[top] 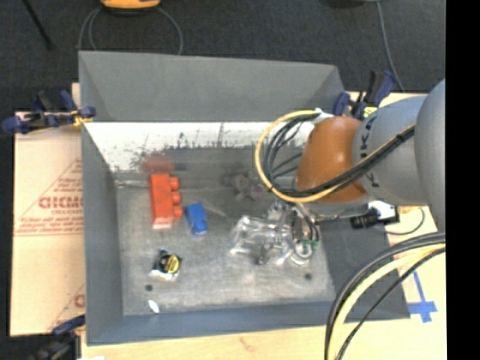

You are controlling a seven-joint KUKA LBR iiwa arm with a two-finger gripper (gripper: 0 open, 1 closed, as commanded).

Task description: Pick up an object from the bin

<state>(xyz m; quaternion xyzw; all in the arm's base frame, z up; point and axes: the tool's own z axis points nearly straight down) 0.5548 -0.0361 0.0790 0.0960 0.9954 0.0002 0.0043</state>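
My gripper (295, 233) is low over the right half of the bin floor. Right against its left side lies a crumpled clear plastic thing (253, 240); whether the gripper touches it I cannot make out. A small blue block (196, 218) lies further left, mid-floor. An orange toy brick (164, 199) with studs on its right side rests just left of the blue block.
A small yellow and black tape measure (166, 264) lies at the front left, and a tiny white scrap (153, 306) near the front wall. The arm with its orange cover and looped cables hangs over the bin's right side.
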